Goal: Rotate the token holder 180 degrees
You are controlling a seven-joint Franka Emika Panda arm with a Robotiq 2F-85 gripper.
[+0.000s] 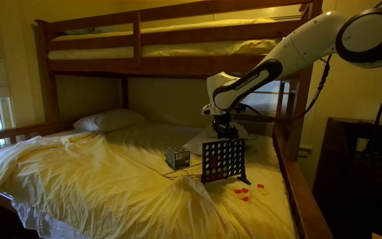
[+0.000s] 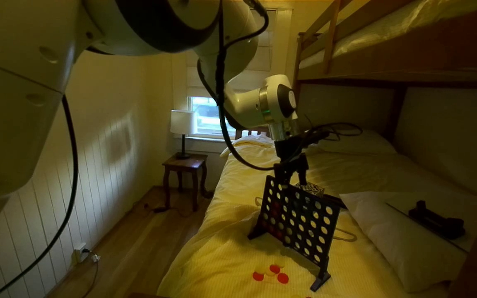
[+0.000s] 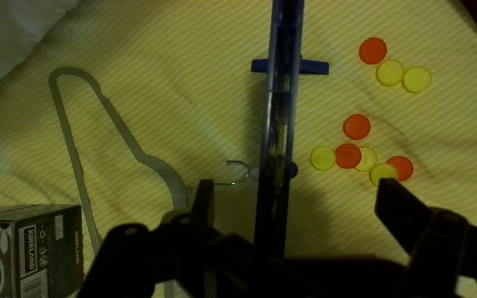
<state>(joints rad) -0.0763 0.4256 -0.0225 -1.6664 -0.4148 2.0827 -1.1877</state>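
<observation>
The token holder (image 1: 223, 160) is a dark blue upright grid board with round holes, standing on feet on the yellow bedspread; it also shows in an exterior view (image 2: 299, 223). Some red tokens show in its lower holes. In the wrist view the holder (image 3: 282, 95) is a thin strip seen from above. My gripper (image 3: 295, 185) is open, with one finger on each side of the holder's top edge and visible gaps on both sides, wider on the right. In both exterior views the gripper (image 1: 225, 133) (image 2: 292, 180) is at the holder's top edge.
Loose red tokens (image 3: 357, 126) and yellow tokens (image 3: 322, 158) lie on the bedspread beside the holder. A patterned dark box (image 1: 177, 158) and a grey hanger (image 3: 69, 132) lie on the other side. A pillow (image 2: 387, 231) is nearby. A wooden bed rail (image 1: 305, 196) runs along the edge.
</observation>
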